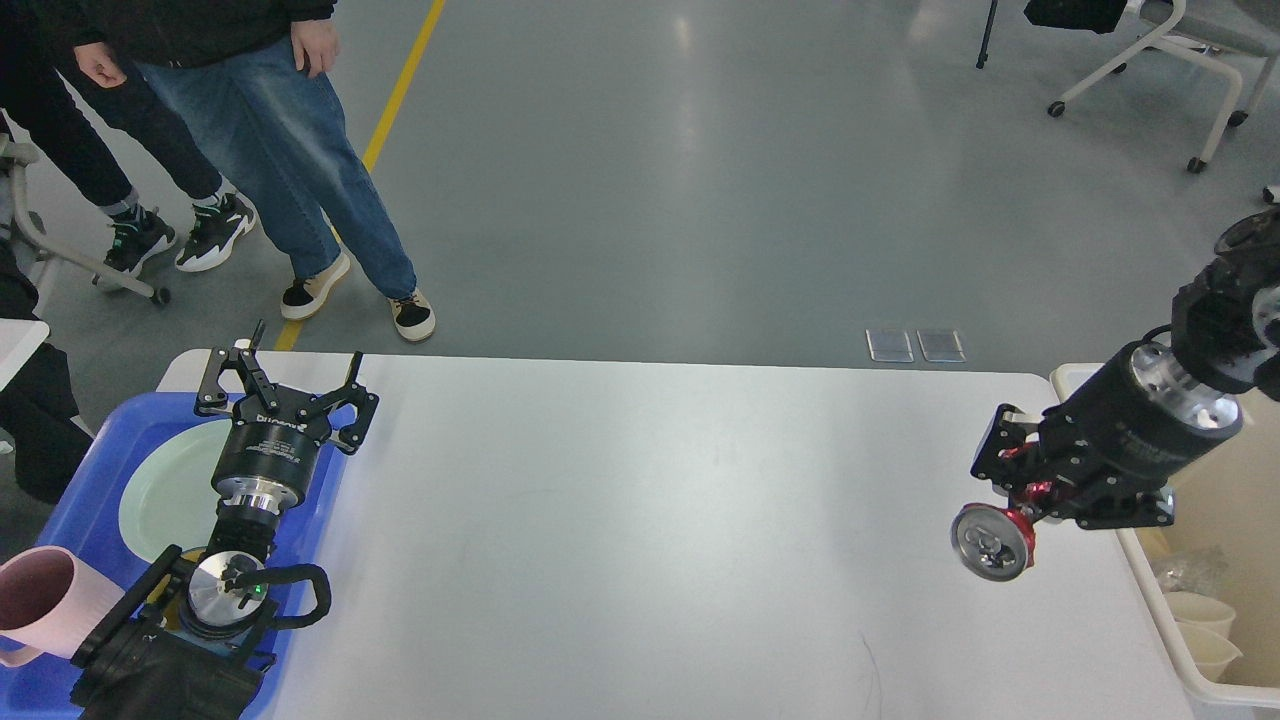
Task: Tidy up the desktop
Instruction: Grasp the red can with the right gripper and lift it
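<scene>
The desktop (650,520) is a wide white tabletop with rounded corners. My right gripper (1010,500) is at its right side, shut on a red drink can (995,542), held tilted with its silver top facing me, well above the table. My left gripper (300,365) is open and empty, fingers spread, above the far edge of the blue tray (90,490) at the table's left end. A pale green plate (170,495) lies in the tray. A pink cup (40,600) stands upright at the tray's near left.
A cream-white bin (1200,640) stands off the table's right edge with paper cups and clear wrap inside. People (290,150) stand on the floor beyond the far left corner. Office chairs (1170,60) stand at the far right.
</scene>
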You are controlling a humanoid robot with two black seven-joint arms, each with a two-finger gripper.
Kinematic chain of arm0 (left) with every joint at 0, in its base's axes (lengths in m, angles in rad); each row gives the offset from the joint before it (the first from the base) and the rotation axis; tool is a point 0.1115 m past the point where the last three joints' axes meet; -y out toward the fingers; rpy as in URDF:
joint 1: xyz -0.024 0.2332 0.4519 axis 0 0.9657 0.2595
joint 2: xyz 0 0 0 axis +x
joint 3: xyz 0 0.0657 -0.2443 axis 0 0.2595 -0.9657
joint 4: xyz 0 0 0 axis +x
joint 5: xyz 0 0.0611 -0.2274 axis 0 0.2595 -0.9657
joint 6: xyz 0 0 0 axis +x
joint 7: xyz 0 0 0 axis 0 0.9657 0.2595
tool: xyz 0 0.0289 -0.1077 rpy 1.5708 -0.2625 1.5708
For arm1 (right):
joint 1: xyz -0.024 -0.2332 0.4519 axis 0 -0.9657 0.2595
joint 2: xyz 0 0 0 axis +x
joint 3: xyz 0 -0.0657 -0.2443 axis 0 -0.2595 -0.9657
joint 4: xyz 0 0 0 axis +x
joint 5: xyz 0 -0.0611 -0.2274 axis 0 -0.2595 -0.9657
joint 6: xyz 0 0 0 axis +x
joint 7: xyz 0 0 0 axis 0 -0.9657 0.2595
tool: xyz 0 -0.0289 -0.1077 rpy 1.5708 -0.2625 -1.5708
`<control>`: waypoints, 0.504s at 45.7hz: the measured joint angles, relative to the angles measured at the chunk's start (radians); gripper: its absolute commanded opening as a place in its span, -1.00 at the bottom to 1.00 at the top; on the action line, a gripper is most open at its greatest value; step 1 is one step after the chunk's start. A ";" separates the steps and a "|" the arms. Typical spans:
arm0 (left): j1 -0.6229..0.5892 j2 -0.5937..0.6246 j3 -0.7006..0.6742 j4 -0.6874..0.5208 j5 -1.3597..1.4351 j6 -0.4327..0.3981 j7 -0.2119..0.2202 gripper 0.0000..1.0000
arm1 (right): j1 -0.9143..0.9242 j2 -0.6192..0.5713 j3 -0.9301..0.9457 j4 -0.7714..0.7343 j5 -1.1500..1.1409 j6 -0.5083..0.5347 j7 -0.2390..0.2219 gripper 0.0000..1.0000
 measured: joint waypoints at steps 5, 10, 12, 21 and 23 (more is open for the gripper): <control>0.000 0.000 0.000 0.000 0.000 0.000 0.000 0.92 | 0.074 0.001 -0.012 0.020 0.002 0.060 0.000 -1.00; 0.000 0.000 0.000 0.000 0.000 0.000 0.000 0.92 | 0.096 0.004 -0.030 0.024 0.002 0.071 0.000 -1.00; 0.000 0.000 0.000 0.000 0.000 0.000 0.000 0.92 | 0.096 0.005 -0.034 0.024 0.002 0.069 0.000 -1.00; 0.000 0.000 0.000 0.000 -0.001 0.000 0.000 0.92 | 0.078 0.005 -0.065 0.014 -0.002 0.047 0.001 -1.00; 0.000 0.000 0.000 0.000 -0.001 0.000 0.000 0.92 | 0.076 0.003 -0.076 0.008 -0.003 0.042 0.001 -1.00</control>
